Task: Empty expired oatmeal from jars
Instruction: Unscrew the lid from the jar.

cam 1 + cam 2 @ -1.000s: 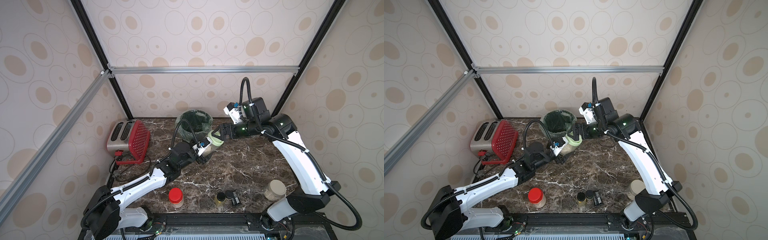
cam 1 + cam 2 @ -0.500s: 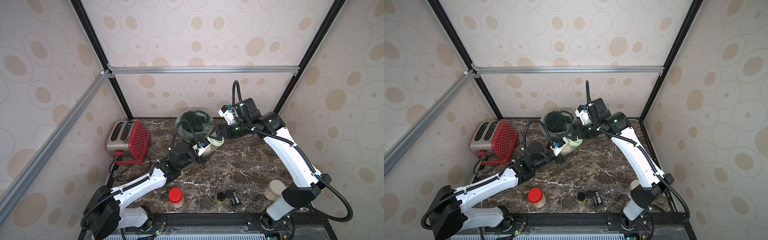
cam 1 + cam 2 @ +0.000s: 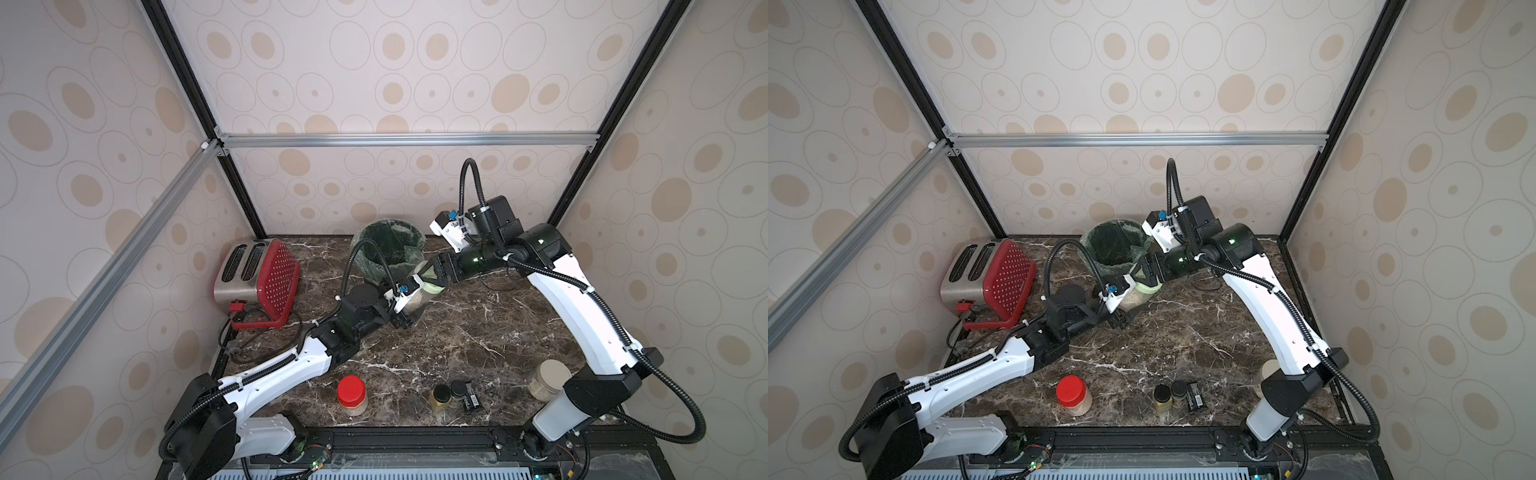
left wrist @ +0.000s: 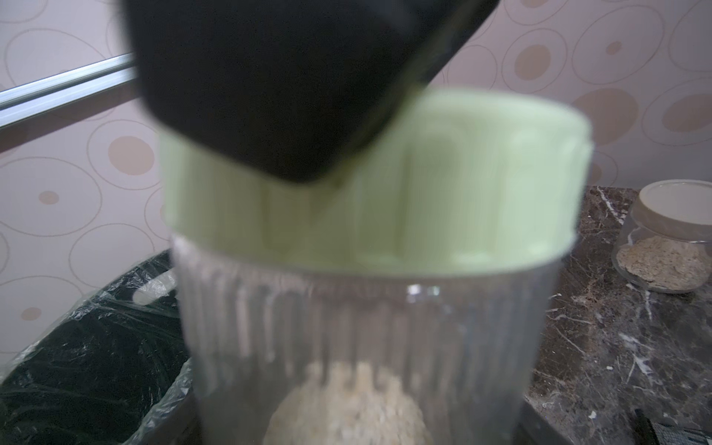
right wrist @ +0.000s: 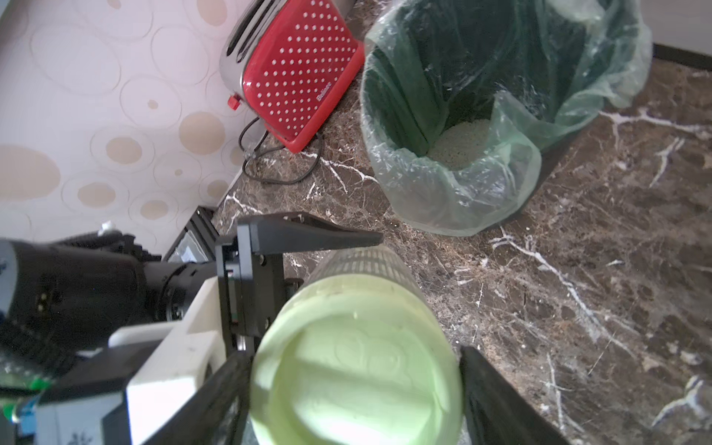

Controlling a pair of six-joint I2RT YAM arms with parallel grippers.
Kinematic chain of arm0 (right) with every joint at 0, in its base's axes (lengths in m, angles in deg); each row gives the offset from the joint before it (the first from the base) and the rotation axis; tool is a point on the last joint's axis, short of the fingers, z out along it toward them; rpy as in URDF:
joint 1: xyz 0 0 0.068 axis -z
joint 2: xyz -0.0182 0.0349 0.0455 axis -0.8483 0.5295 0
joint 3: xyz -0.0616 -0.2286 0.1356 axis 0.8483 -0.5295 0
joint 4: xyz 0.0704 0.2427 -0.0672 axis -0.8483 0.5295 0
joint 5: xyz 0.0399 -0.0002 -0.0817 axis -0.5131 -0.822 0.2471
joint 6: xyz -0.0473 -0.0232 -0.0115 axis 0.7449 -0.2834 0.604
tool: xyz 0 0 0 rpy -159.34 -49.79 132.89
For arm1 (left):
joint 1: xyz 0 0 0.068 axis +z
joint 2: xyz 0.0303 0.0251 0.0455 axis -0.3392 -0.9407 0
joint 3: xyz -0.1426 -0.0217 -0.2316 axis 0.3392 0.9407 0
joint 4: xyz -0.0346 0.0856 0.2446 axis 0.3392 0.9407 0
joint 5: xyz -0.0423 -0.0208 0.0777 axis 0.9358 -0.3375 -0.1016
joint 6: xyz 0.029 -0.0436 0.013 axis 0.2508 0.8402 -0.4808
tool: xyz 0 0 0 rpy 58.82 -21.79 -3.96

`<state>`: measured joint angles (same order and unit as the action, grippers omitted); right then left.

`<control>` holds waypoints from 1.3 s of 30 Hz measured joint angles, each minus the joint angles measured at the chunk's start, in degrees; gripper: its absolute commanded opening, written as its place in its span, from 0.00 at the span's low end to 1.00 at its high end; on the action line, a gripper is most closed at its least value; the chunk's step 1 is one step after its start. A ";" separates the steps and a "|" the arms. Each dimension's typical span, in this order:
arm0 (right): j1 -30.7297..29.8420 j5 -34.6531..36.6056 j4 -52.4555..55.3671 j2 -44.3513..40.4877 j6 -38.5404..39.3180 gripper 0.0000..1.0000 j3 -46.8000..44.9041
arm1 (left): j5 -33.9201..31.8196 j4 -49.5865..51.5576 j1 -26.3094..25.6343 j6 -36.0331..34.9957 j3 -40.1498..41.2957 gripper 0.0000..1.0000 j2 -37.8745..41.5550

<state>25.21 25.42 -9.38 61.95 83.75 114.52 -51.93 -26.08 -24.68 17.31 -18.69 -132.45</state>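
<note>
The jaws of the left gripper (image 3: 410, 308) are clamped on the ribbed clear body of the green-lidded jar (image 3: 416, 300); in the right wrist view we see one of its black fingers (image 5: 308, 237) lying along the jar's side. The jaws of the right gripper (image 3: 435, 277) stand apart, one on each side of the pale green lid (image 5: 354, 370). They sit very close to its rim, but the view is tight and blurred there, so we cannot tell whether they press it.

In both top views the jar is tilted, with its lid end towards the right arm, and it is just beside the lined bin (image 3: 370, 266) at the back of the marble table (image 3: 478, 340). Through the jar's wall we see the oatmeal (image 4: 346, 408) heaped at the low end, and the lid is on. A pale heap of grains (image 5: 462, 142) lies at the bottom of the bin.

Near the front edge the red-lidded jar (image 3: 352, 395) stands upright. The beige-lidded jar (image 3: 548, 378) stands by the right arm's base, partly filled. Between them are two small dark-capped bottles (image 3: 449, 395). A red toaster (image 3: 257, 282) sits at the back, well apart from the bin.
</note>
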 measured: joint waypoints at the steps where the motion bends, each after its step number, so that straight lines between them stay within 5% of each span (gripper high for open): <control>1: 0.11 -0.90 0.44 0.17 3.04 0.69 0.55 | 0.17 0.04 0.00 0.00 0.02 0.00 0.22; 7: 2.16 -7.30 3.08 1.07 19.67 0.71 2.38 | 1.31 -0.17 0.02 0.02 0.00 0.00 0.66; 13: 4.20 -12.87 2.10 0.90 28.63 0.96 0.07 | 1.44 0.28 0.04 0.00 0.02 0.00 0.66; 16: 4.74 -14.43 2.69 0.90 28.81 0.99 0.52 | 1.44 -0.24 0.11 0.02 0.02 0.00 0.66; 22: 4.76 -12.41 1.03 1.09 15.69 0.98 3.87 | 1.40 -0.63 0.42 0.11 0.02 0.00 0.66; 30: 3.63 0.09 0.72 1.09 -9.03 1.00 4.83 | 1.42 -0.66 0.42 0.11 0.02 0.00 0.48; 39: -0.26 6.10 0.31 0.96 -16.79 1.00 3.98 | 1.44 -0.66 0.42 0.11 0.02 0.00 0.44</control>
<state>24.95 31.52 -9.07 62.91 66.96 118.50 -50.49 -26.74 -24.27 17.42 -18.67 -132.01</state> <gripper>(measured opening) 0.997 0.822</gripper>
